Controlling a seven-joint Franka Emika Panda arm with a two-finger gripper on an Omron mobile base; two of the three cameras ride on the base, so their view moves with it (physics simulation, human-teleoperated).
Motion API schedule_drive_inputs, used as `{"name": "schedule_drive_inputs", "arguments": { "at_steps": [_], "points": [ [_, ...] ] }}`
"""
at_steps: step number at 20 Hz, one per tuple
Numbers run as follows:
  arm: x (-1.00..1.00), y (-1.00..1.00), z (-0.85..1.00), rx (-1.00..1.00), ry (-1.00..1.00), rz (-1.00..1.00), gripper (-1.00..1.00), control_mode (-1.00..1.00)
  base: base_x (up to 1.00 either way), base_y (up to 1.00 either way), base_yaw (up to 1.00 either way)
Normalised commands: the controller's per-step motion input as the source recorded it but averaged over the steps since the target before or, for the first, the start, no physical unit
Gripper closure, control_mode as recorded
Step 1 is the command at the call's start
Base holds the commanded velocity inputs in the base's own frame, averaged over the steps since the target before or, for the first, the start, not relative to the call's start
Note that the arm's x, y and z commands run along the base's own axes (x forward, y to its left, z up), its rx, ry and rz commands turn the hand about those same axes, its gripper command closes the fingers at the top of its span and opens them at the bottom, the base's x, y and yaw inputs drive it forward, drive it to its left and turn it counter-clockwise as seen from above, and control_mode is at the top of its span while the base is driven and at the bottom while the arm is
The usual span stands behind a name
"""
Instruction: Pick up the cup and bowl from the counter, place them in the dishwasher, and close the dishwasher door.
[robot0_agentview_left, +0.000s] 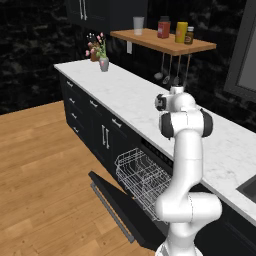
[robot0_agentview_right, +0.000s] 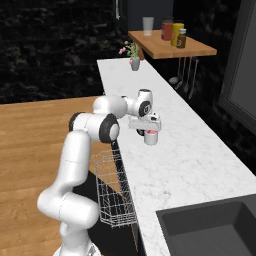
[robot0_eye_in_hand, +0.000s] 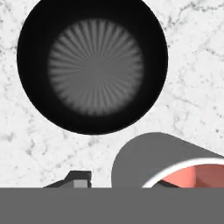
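Fingers (robot0_eye_in_hand: 119, 180) straddle the cup's (robot0_eye_in_hand: 175, 164) rim beside the bowl (robot0_eye_in_hand: 92, 65).

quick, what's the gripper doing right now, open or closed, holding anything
Gripper: at the cup on the counter, beside the bowl; jaws straddle the cup's rim, but whether they have clamped it cannot be told.

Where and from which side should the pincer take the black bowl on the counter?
Probably by the rim, from straight above: the bowl sits upright and open on the counter, low and too wide to span. One finger inside, one outside, on the side away from the cup beside it.
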Motion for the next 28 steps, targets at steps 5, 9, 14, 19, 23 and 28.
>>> {"name": "schedule_drive_inputs", "arguments": {
  "at_steps": [5, 9, 14, 19, 23, 28],
  "points": [
    [-0.76, 0.03, -0.21, -0.02, -0.01, 0.0, 1.0, -1.0, 0.0, 0.0, 0.0],
    [-0.96, 0.0, 0.27, -0.01, -0.28, 0.02, 1.0, -1.0, 0.0, 0.0, 0.0],
    [-0.97, 0.19, 0.31, -0.06, -0.19, 0.07, 1.0, -1.0, 0.0, 0.0, 0.0],
    [-0.67, 0.54, 0.34, -0.1, 0.0, 0.01, 1.0, -1.0, 0.0, 0.0, 0.0],
    [-0.45, 0.68, 0.49, -0.05, 0.11, 0.0, 1.0, -1.0, 0.0, 0.0, 0.0],
    [-0.36, 0.74, 0.19, 0.0, 0.07, 0.0, 1.0, -1.0, 0.0, 0.0, 0.0]
  ]
}}
